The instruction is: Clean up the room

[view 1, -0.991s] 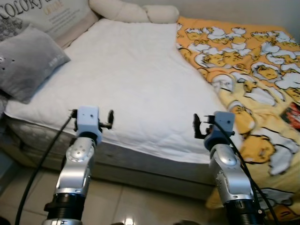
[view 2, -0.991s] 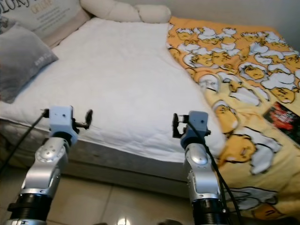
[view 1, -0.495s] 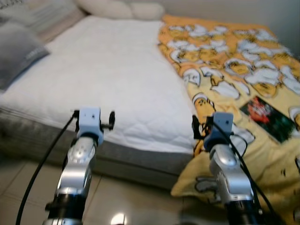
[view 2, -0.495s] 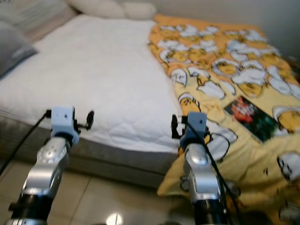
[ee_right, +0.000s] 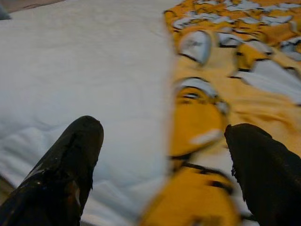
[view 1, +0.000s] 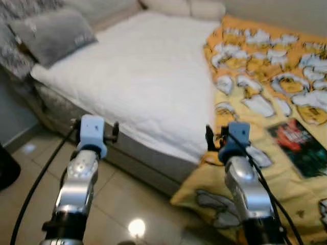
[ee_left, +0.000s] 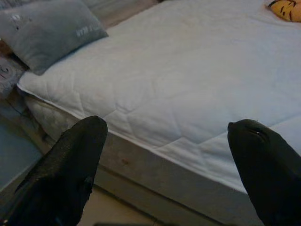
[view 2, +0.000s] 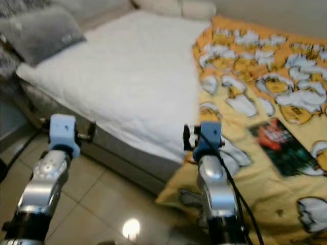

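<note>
a: left eye view, entry one. bed with a white quilted mattress cover; yellow blanket printed with cartoon figures covers the robot's right side and spills over the near edge toward the tiled floor. a dark book lies flat on the blanket, off to the right. grey pillow at the far left corner, white pillows at the head.

b: grippers?

a: left gripper hangs over the near left edge of the bed, fingers spread wide, nothing between them. right gripper hovers where blanket meets white cover, also spread wide and empty. neither touches anything.

b: which item counts as the task's thing?

a: judgement only: the book and the slumping blanket look like the clutter. the book is nearer the right gripper, but apart from it.

b: handling notes?

a: book: probably stiff, thin, fairly light, with a glossy cover that may slip. lying flat on soft fabric, it gives no gap underneath, so i would pinch it at a free edge or corner, pressing slightly into the blanket. blanket: soft, limp, light for its bulk; it will drape and drag. best taken at the hem near the hanging corner, gathering a fold between the fingers.

b: risk?

a: pinching blanket along with the book.
</note>
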